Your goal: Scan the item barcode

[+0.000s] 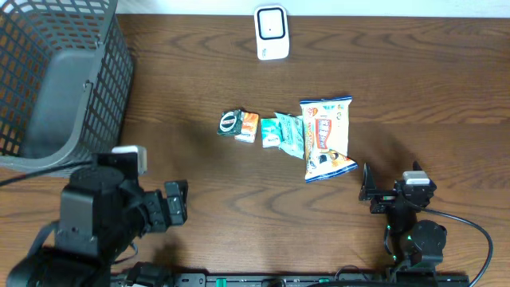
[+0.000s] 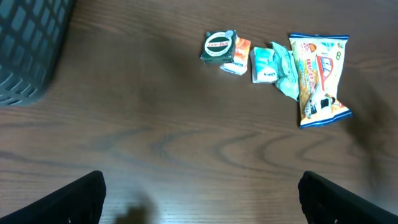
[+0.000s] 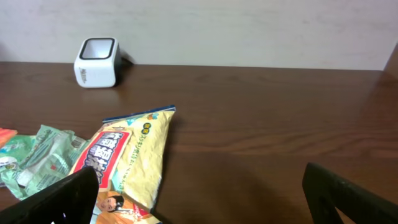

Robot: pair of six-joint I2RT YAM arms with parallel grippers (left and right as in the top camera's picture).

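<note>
Wood-grain surface (image 1: 398,72) seen from overhead and from both wrists. A white scanner (image 1: 271,33) stands at the middle of the far edge, and a grey mesh basket (image 1: 56,80) fills the far left corner. Four goods lie in a close row near the centre of the surface: a square green box (image 1: 231,123), an orange packet (image 1: 249,127), crumpled teal packets (image 1: 283,132) and, at the right end, a yellow snack bag (image 1: 327,137) with its long axis running far to near. Bare surface lies between the row and the scanner, along the whole right side, and between the row and the basket. The left tool (image 1: 180,201) sits toward the near left, jaws spread wide and empty, well apart from the row. The right tool (image 1: 368,190) sits by the near edge, jaws likewise fully apart and holding nothing. The snack bag lies just ahead and to its left, near but not touching, with the scanner well beyond the bag.
</note>
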